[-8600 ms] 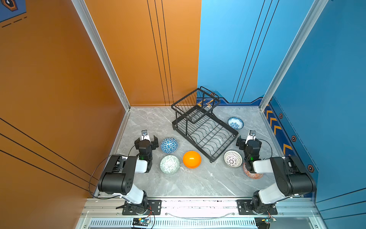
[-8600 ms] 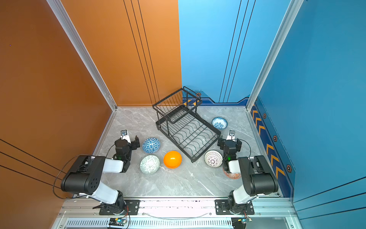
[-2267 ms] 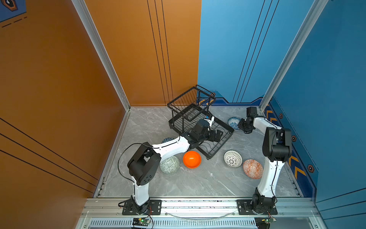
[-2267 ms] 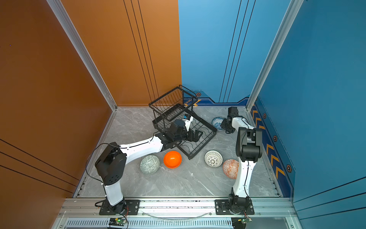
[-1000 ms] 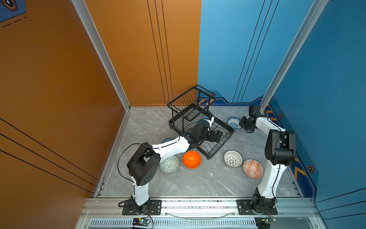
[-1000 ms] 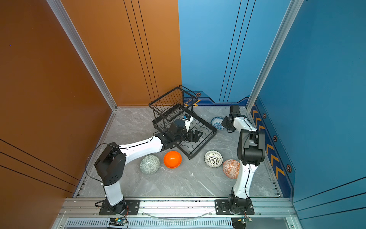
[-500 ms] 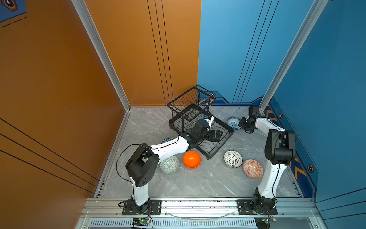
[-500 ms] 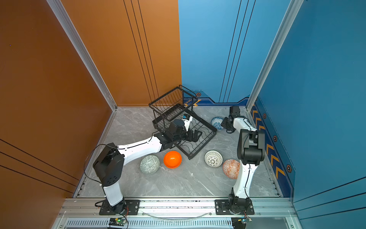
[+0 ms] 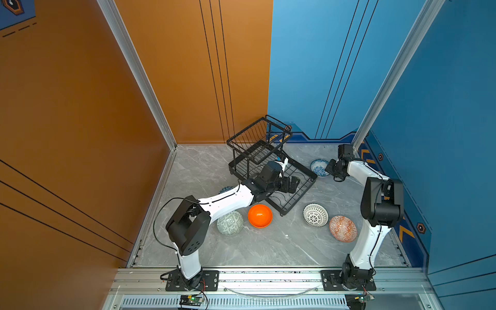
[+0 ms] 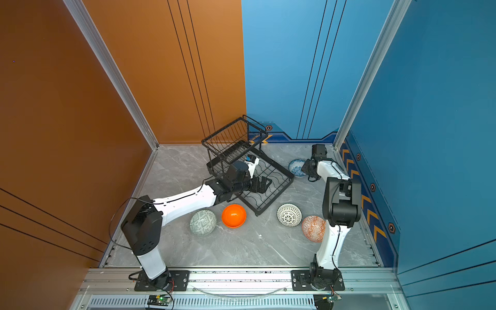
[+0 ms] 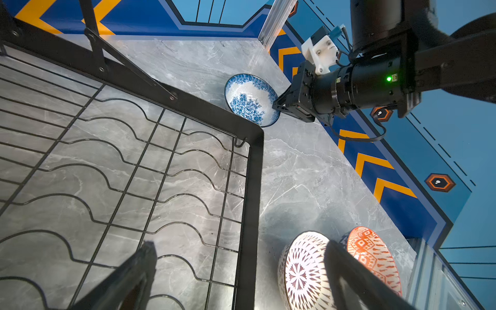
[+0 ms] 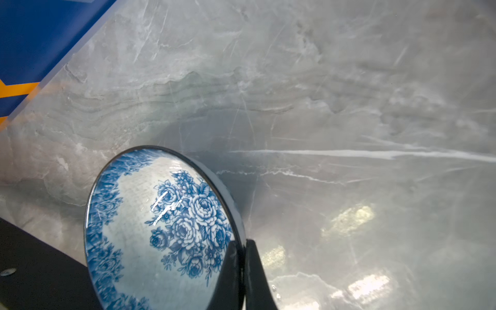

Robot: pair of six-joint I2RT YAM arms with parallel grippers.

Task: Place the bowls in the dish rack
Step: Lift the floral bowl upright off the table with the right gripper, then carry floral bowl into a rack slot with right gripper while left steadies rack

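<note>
Right hand (image 12: 241,245) has pinched floral bowl (image 12: 161,228) rim; left hand (image 9: 292,184) spread over rack (image 11: 253,188); grey marble tabletop (image 12: 349,80)

We count six bowls, one dish rack and two arms.

Taking the dish rack (image 9: 306,170) as our mark, we find five bowls in plain sight. Two are off its near corner: the plain orange bowl (image 9: 259,215) and, beyond it, the pale green bowl (image 9: 230,222). Two more lie off its near right side: the white lattice bowl (image 9: 315,214) and the red-orange bowl (image 9: 343,228). One, the white-blue floral bowl (image 9: 319,167), is by its far right corner. The sixth, a blue patterned bowl (image 9: 226,189), shows only as a sliver at the rack's left, behind the left arm (image 9: 228,200). The right arm (image 9: 381,198) makes two.
</note>
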